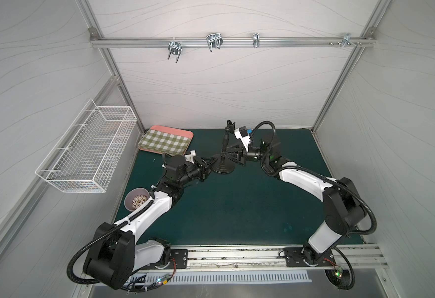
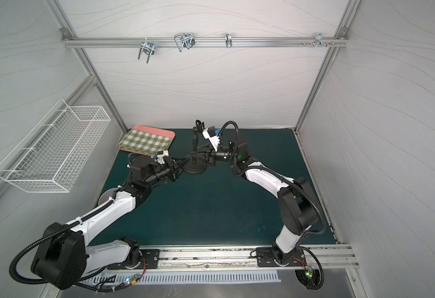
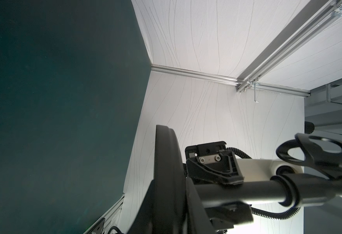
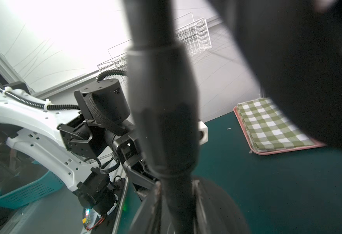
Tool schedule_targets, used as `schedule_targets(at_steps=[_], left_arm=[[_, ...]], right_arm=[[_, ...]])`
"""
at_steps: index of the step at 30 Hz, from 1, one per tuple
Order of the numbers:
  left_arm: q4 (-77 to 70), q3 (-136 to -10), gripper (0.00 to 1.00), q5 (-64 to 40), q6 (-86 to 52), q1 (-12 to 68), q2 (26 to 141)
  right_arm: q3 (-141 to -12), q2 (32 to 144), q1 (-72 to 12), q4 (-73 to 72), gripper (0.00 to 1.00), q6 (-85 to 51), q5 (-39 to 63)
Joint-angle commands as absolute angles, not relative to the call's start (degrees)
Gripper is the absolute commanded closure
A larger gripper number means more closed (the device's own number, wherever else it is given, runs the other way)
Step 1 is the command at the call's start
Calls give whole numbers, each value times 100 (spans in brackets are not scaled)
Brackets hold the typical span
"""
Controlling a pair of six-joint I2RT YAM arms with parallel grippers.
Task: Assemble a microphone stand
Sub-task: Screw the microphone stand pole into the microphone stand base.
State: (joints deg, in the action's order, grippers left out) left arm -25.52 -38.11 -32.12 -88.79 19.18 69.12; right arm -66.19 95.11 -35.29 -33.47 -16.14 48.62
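**Stand (image 1: 223, 148) upright above the mat (image 1: 237, 206), toward the back and near the tray (image 1: 171, 128).** We see the rod (image 1: 224, 141) rising from the centre of the base (image 1: 223, 170), with the clip (image 1: 230, 126) uppermost. In both top views the base is held above the mat.

The right gripper (image 1: 226, 155) comes in level from the robot's right. Its jaws are closed tight on the rod, above the base. The left gripper (image 1: 209, 164) reaches in low from the opposite side, its jaws likewise drawn together. They appear to pinch the base at its near rim, though black on black leaves us unsure of the exact contact.

We judge the step in hand to be the joining of rod to base. The two parts meet, but we cannot tell whether the joint is fully home.

In our reading, the next move calls for the right gripper to turn or press the rod along its own axis. Meanwhile the left should pin the base against slipping. The rod must be kept plumb, lest it bind or tip the base.
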Motion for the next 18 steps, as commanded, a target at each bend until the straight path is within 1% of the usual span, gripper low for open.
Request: schedule_targets(at_steps=[1,3,8,12,14,17,18], left_arm=[[-3268,-3937,100,-3338,-9050,1890,6798],[-3287,-3941,100,-3332,-9055,1890,6811],[-3287,-3955,100,-3322,-9052,1881,6820],[-3332,-3956,100,-3311,-9053,1881,6850],[-3385,-3955,100,-3309,-9087,1880,6869],[-3402,-3955,100,-3314,-9083,1881,6891],[-3401,-3949,100,-3314,-9079,1881,6888]], right_arm=[[-6459,9286,-3753,-3429,85,-1408,4170],[-6224,9047,-3945,-3448,89,-1269,3498],[-5533,8487,-4549,-3820,89,-1066,1779],[-5438,8253,-5293,-3395,90,-879,-16],[-5475,8274,-5623,-3254,90,-772,-741],[-5484,8377,-5999,-3321,88,-605,-1491],[-5492,8400,-6057,-3320,87,-598,-1564]])
